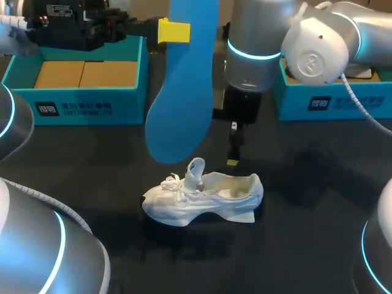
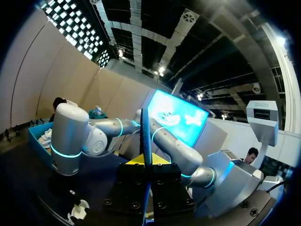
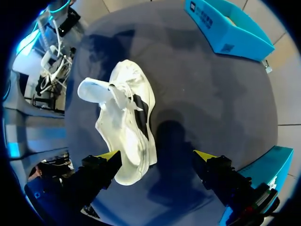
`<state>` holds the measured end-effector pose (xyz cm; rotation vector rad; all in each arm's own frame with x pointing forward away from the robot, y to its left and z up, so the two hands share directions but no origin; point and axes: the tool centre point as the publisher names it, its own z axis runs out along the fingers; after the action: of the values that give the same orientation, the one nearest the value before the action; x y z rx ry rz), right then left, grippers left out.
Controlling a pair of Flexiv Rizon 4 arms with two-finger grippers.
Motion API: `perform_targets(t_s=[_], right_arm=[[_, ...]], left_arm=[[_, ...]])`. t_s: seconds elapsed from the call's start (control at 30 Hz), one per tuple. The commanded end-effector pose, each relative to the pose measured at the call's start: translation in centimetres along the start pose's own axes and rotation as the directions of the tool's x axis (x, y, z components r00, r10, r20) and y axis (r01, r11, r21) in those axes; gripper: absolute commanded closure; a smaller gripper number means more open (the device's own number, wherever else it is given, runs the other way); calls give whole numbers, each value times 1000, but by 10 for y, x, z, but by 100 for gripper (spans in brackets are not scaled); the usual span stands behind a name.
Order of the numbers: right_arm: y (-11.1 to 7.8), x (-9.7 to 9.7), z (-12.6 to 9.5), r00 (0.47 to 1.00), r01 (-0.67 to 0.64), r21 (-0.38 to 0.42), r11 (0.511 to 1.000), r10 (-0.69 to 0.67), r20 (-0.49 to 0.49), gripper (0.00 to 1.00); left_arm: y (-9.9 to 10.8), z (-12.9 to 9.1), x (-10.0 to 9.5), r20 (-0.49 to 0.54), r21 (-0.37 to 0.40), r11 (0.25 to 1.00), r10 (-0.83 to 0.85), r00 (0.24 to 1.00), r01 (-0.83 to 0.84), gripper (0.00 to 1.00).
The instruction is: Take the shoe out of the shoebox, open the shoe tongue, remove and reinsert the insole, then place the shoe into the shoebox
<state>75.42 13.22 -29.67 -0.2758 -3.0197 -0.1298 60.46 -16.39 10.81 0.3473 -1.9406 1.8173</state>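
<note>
- The right gripper (image 3: 157,156) hangs over the table (image 1: 306,184) with its fingers spread wide, holding nothing.
- The white shoe (image 3: 126,115) stands on its sole right under and ahead of that gripper. Its heel end lies just beside one yellow fingertip (image 3: 111,155), apart from the other.
- The shoe's tongue (image 1: 196,171) is pulled up and open, at the end away from the gripper.
- The left gripper (image 2: 147,161) is raised well above the table, clamped on the blue insole (image 1: 184,92), which hangs down from its fingers over the shoe.
- A blue box (image 1: 79,98) sits under and beyond the left gripper.
- Another blue box (image 1: 331,101) sits behind the right arm.
</note>
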Motion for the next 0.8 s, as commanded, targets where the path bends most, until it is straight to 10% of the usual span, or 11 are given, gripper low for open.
perform_targets(t_s=[0.03, 0.8], right_arm=[[9, 0, 8, 1000, -20, 7, 1000, 20, -1, 0], [24, 21, 48, 1000, -1, 28, 1000, 2, -21, 0]], left_arm=[[0, 1, -2, -1, -2, 1000, 0, 1000, 0, 100], [0, 1, -2, -1, -2, 1000, 0, 1000, 0, 100]])
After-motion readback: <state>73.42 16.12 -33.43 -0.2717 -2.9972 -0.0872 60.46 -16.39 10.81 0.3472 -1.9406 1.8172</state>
